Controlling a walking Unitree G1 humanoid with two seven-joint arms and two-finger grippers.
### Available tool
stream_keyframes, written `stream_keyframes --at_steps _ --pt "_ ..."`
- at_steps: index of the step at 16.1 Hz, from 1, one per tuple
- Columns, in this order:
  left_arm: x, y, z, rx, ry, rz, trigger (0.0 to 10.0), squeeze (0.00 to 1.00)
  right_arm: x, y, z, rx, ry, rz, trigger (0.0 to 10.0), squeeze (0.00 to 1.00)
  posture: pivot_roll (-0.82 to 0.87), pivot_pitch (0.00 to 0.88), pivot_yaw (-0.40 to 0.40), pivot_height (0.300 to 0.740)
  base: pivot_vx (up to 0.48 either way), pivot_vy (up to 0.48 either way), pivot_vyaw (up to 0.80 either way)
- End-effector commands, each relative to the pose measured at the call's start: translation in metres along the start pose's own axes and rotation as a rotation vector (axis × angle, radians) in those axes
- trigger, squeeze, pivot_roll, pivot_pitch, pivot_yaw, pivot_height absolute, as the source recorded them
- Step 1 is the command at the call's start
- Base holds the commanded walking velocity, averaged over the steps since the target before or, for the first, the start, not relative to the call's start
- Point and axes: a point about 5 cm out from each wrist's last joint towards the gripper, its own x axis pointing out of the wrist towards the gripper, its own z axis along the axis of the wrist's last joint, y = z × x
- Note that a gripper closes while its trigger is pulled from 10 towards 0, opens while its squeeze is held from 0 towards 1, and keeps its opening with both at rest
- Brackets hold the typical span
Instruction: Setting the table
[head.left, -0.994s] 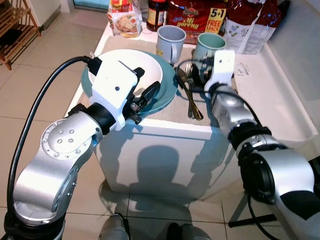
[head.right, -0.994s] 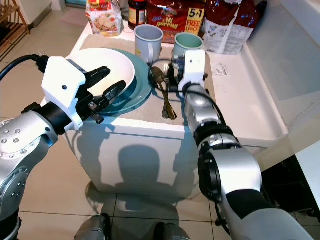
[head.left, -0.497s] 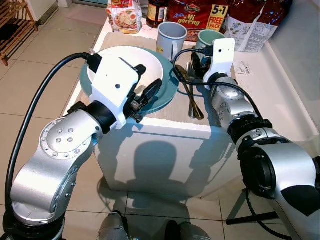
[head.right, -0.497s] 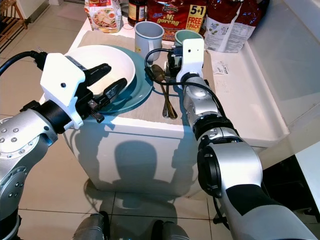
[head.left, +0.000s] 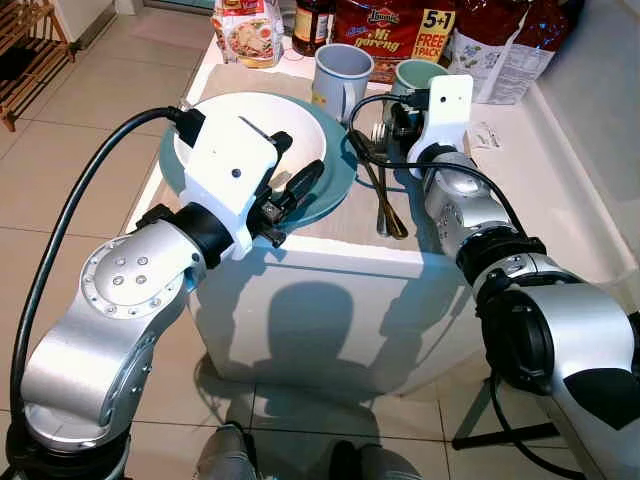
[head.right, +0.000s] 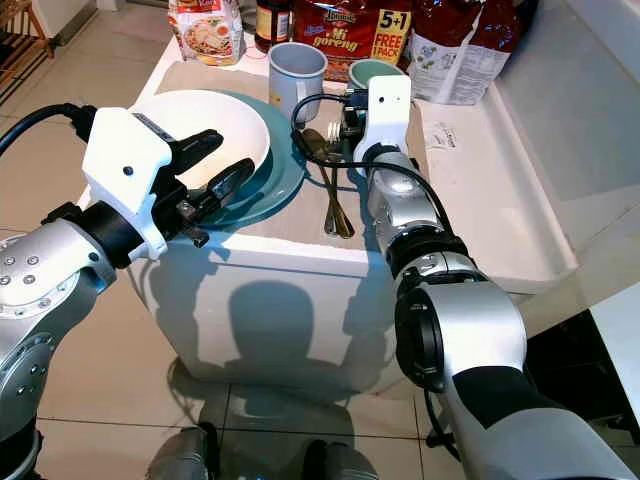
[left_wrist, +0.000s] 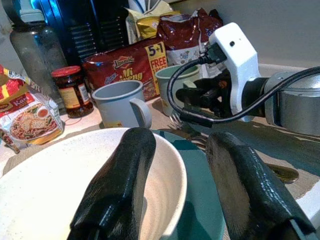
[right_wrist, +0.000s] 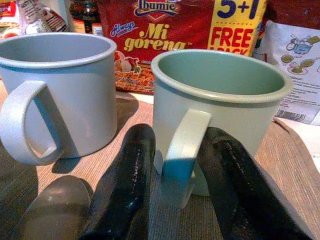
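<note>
A white bowl (head.right: 220, 110) sits in a teal plate (head.right: 285, 170) on a beige placemat at the table's near left. My left gripper (head.right: 222, 158) hovers open over the bowl's near rim, one finger (left_wrist: 120, 185) above the bowl and the other over the plate. Behind them stand a grey mug (head.left: 340, 75) and a green mug (head.left: 420, 75). My right gripper (right_wrist: 175, 135) is open, and its fingers (right_wrist: 130, 180) straddle the green mug's handle. A spoon and fork (head.left: 385, 205) lie on the mat between the plate and my right arm.
Noodle packs (head.left: 395, 30), a jar (head.left: 312, 25) and snack bags (head.left: 248, 35) line the table's back. The white table's front edge (head.left: 330, 250) is close below my arms. A white counter runs on the right, and a wooden rack (head.left: 25, 50) stands on the tiled floor far left.
My right gripper has crept forward, so the green mug's handle now sits between its fingers. The left gripper has stayed over the bowl. The camera shifted slightly early on.
</note>
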Motion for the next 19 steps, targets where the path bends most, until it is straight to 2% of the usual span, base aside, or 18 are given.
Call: stream_keyframes --at_steps 1,9,13,14,15,16,17,18,19 --pt "-0.001 -0.004 0.006 0.006 -0.027 -0.019 10.0 0.00 0.000 -0.008 0.003 0.013 -0.006 -0.026 0.0 0.00 0.20 0.179 -0.144 0.740 0.000 0.000 0.00" --pt "0.001 -0.007 0.008 -0.006 -0.039 -0.073 10.0 0.00 -0.001 -0.018 0.004 0.056 -0.014 -0.074 0.0 0.00 0.19 0.141 -0.130 0.740 0.000 0.000 0.00" --pt "0.001 -0.004 0.007 -0.032 -0.060 -0.066 10.0 0.00 0.000 -0.017 0.013 0.059 -0.089 -0.067 0.0 0.00 0.17 0.102 -0.126 0.740 0.000 0.000 0.00" --pt "0.001 0.001 0.005 -0.043 -0.065 -0.014 10.0 0.00 -0.001 -0.015 0.024 0.043 -0.187 -0.028 0.0 0.00 0.14 0.076 -0.116 0.740 0.000 0.000 0.00" --pt "0.001 0.005 0.004 -0.046 -0.062 0.014 10.0 0.00 -0.002 -0.013 0.028 0.035 -0.224 -0.012 0.0 0.00 0.14 0.076 -0.116 0.740 0.000 0.000 0.00" --pt "0.002 0.013 -0.003 -0.069 -0.038 0.081 10.0 0.00 -0.006 -0.013 0.037 0.031 -0.322 0.012 0.0 0.00 0.11 0.056 -0.104 0.740 0.000 0.000 0.00" --pt "0.003 0.017 -0.013 -0.079 -0.009 0.134 10.0 0.00 -0.018 -0.012 0.049 0.037 -0.463 0.060 0.0 0.00 0.09 0.044 -0.093 0.740 0.000 0.000 0.00" --pt "0.003 0.019 -0.020 -0.092 0.005 0.158 10.0 0.00 -0.033 -0.010 0.055 0.055 -0.552 0.099 1.0 0.00 0.06 0.030 -0.073 0.740 0.000 0.000 0.00" --pt "0.003 0.018 -0.023 -0.098 0.010 0.161 10.0 0.00 -0.043 -0.010 0.056 0.049 -0.574 0.111 8.1 0.00 0.05 0.026 -0.068 0.740 0.000 0.000 0.00"
